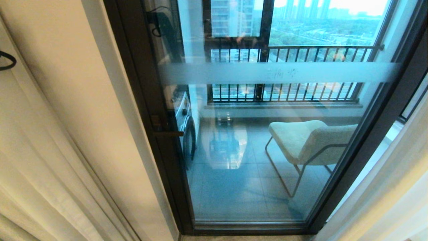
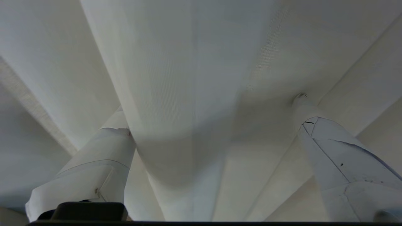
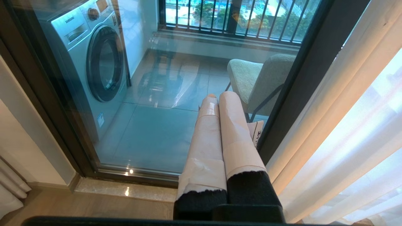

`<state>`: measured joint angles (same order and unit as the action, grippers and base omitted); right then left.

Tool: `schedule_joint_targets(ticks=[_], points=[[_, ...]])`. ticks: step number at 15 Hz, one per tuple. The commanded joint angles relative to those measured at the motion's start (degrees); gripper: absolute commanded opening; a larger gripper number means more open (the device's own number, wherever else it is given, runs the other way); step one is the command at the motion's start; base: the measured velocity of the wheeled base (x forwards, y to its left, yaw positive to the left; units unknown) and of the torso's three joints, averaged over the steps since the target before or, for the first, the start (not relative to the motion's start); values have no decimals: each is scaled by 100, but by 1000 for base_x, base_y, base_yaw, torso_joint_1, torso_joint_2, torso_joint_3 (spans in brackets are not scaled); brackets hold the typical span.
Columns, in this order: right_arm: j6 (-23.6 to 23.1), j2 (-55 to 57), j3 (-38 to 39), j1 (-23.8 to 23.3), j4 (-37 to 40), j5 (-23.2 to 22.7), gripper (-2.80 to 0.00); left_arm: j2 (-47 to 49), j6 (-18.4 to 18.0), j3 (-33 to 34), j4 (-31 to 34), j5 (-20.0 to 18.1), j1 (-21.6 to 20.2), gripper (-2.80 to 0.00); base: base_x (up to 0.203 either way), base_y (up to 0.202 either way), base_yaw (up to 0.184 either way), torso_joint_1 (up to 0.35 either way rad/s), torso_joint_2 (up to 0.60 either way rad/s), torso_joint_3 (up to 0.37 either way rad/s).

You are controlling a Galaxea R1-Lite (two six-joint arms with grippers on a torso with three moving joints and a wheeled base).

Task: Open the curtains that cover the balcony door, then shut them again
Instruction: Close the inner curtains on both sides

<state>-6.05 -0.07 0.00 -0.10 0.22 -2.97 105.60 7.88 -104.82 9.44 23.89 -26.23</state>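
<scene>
Curtains [image 1: 50,160] hang drawn aside at both edges of the head view, leaving the balcony door [image 1: 267,134] uncovered, with a chair [image 1: 307,140] and washing machine [image 3: 94,62] behind its glass. Left gripper [image 2: 213,125] presses into the pleats, fingers [image 2: 94,163] spread wide around a fold. Right gripper [image 3: 218,103] is fully closed, empty, facing the glass.

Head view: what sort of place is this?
Likely a high-rise flat, indoors at a glazed balcony door: cream curtains drawn aside, with a washing machine and chair on the balcony.
</scene>
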Motion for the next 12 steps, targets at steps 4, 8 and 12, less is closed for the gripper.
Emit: schedule_joint_targets(ticks=[4,8,12], points=[[-10,7,0,1,4,-1,-280,294,4,-311,49,-54,57,-280,0,0,0,0,0,0],[-2,7,0,1,4,-1,-280,312,12,-355,49,-69,92,-280,0,0,0,0,0,0],[-10,7,0,1,-4,-1,-280,288,50,-448,55,-69,96,-280,0,0,0,0,0,0]])
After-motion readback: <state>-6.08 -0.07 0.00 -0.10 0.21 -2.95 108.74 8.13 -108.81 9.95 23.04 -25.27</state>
